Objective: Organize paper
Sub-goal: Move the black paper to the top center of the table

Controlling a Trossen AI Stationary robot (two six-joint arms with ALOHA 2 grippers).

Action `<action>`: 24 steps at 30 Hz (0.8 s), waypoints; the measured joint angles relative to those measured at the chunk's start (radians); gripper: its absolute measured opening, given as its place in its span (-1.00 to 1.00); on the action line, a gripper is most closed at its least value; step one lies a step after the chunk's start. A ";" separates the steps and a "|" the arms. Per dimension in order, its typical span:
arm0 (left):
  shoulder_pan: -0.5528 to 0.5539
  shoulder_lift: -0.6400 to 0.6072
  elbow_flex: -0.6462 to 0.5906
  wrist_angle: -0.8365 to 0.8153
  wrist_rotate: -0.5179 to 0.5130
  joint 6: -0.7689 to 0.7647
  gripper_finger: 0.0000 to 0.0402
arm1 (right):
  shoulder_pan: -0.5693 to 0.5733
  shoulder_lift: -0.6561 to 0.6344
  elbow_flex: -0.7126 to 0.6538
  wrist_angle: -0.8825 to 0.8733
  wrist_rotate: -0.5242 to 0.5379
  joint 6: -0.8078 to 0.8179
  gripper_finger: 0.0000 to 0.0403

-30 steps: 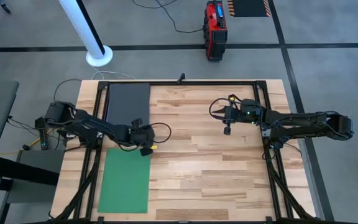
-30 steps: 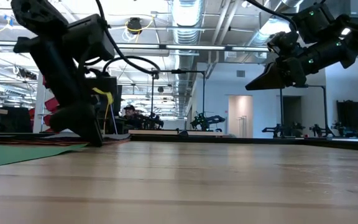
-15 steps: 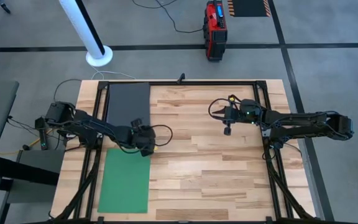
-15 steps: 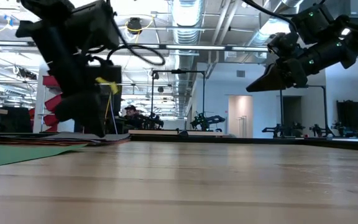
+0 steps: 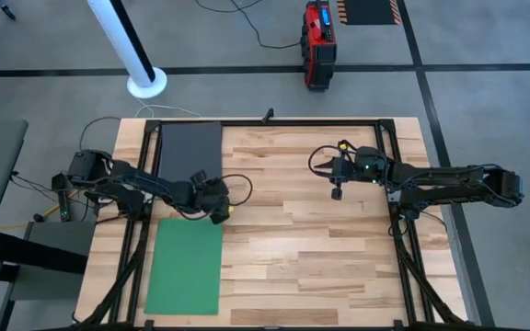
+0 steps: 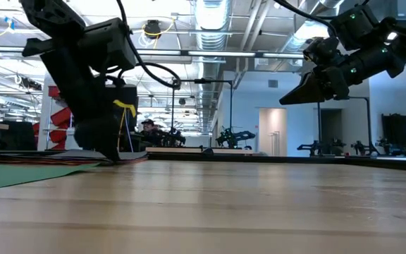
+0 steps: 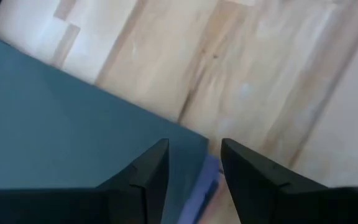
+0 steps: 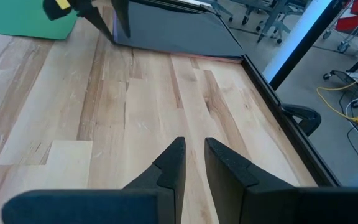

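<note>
A stack of paper with a dark grey sheet (image 5: 190, 152) on top lies flat at the table's far left. A purple sheet's edge (image 7: 207, 180) peeks out under its near right corner. A green sheet (image 5: 185, 267) lies flat nearer, at the left. My left gripper (image 5: 217, 210) is open and low over the stack's near right corner (image 7: 191, 134), one finger on each side of it. My right gripper (image 5: 337, 184) hangs shut above the bare wood right of centre. My left gripper stands with its fingertips (image 7: 160, 149) at the height of the stack's near right corner, coming down at a slant from above. Whether they touch the dark grey sheet cannot be told.
A black frame (image 5: 274, 120) runs round the table's far edge and sides. Bare pale wood (image 5: 311, 248) fills the middle and right of the table. Beyond the far edge stand a white pole base (image 5: 146, 83) and a red case (image 5: 318, 41) on the floor.
My left gripper has moved from the green sheet's far right corner toward the table's far edge, rising a little and coming down again at the dark grey stack's near right corner. The papers have stayed where they were.
</note>
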 joint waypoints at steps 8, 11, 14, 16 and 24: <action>0.070 0.000 0.000 0.008 0.018 -0.010 -0.40 | 0.000 0.000 0.000 0.000 0.000 0.000 -0.71; 0.089 0.000 0.000 0.015 0.041 0.006 -0.52 | 0.000 0.000 0.000 0.000 0.000 0.000 -0.71; 0.097 0.000 0.000 0.024 0.049 0.017 -0.69 | 0.000 0.000 0.000 0.000 0.000 0.000 -0.71; 0.097 0.000 0.000 0.034 0.066 0.025 -0.83 | 0.000 0.000 0.000 0.000 0.000 0.000 -0.71; 0.095 0.000 0.000 0.083 0.189 0.000 -0.99 | 0.000 0.000 0.000 0.000 0.000 -0.001 -0.71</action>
